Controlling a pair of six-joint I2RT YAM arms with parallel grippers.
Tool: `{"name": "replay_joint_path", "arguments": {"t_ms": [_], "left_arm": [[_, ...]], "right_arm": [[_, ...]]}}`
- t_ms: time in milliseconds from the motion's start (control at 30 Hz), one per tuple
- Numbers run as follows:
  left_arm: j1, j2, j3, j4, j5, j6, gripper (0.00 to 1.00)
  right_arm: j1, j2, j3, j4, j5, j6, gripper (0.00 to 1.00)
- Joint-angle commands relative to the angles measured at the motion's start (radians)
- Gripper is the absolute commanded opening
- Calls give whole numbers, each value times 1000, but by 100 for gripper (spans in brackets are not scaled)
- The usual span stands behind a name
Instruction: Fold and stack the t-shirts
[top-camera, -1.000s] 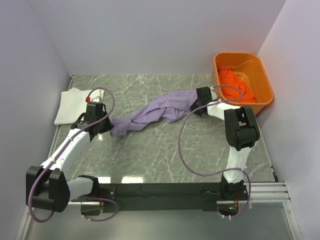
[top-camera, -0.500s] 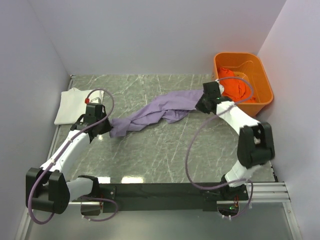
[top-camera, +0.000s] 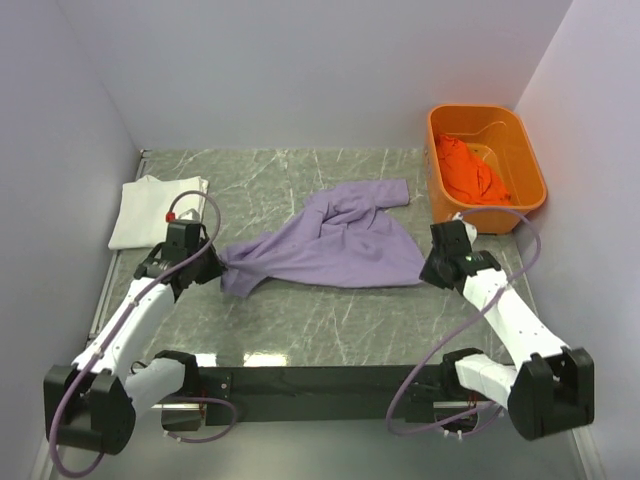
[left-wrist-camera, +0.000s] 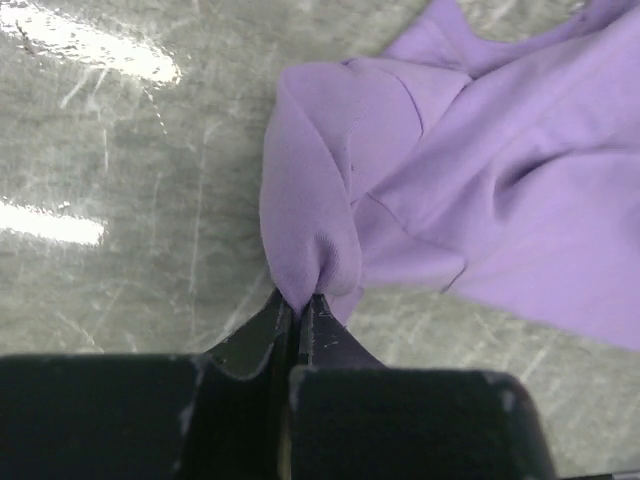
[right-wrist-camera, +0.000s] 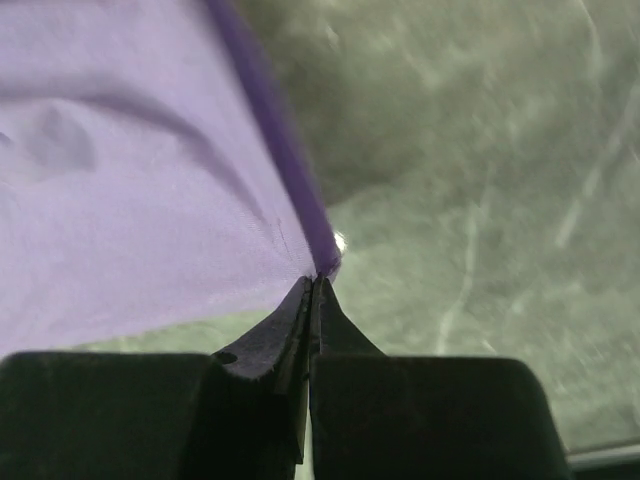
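the lavender t-shirt (top-camera: 340, 245) lies across the middle of the grey marbled counter (top-camera: 300, 320), partly opened out, with one sleeve reaching toward the back right. the left end effector (top-camera: 216, 263) is closed tight on a bunched fold at the shirt's left end; in the left wrist view the cloth bulges out from between the pinched fingers (left-wrist-camera: 258, 336). the right end effector (top-camera: 430, 270) is likewise clamped on the shirt's near right corner, right at the darker hem, with only fabric between its tips. the white t-shirt (top-camera: 150, 208) sits folded at the counter's back left corner, apart from the lavender one. the orange t-shirt (top-camera: 472, 175) lies crumpled inside the orange tub (top-camera: 500, 216) at the back right.
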Motion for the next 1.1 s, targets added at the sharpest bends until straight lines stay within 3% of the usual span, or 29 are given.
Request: {"name": "replay_joint_path", "arguments": {"t_ms": [0,200,267,367,400,500,567,800,967,1067], "left_arm": [[5,-75,8,-52,38,-38,2],[11,-70,8,-57,-1,-52,2],[13,-41,10,-59,-5,-57,6],[23,-50,14,-94,-86,-72,27],[30,-61,16,-106,-111,-78,43],[42,-116,22,-138,-166,-106,75],[42,-132,33,-166,-175,-118,86],[-13,-81,97,-132,-93,-69,85],[-179,106,210,-68,-88,-77,86],[-220,227,275,0,-96,-112,81]], "right_arm": [[-25,-84,-63,-49,28,-27,1],[-36,-68,-65,-6,9,-47,9],[-36,-65,-51,2,1,-58,18],[-37,-61,-30,20,-13,-75,30],[-34,-63,-23,28,-18,-81,31],[-33,-69,-17,39,-33,-93,35],[-31,-72,-13,45,-54,-104,35],[11,-11,21,79,-137,-125,36],[62,78,50,125,-169,-124,38],[119,210,117,172,-174,-98,39]]}}
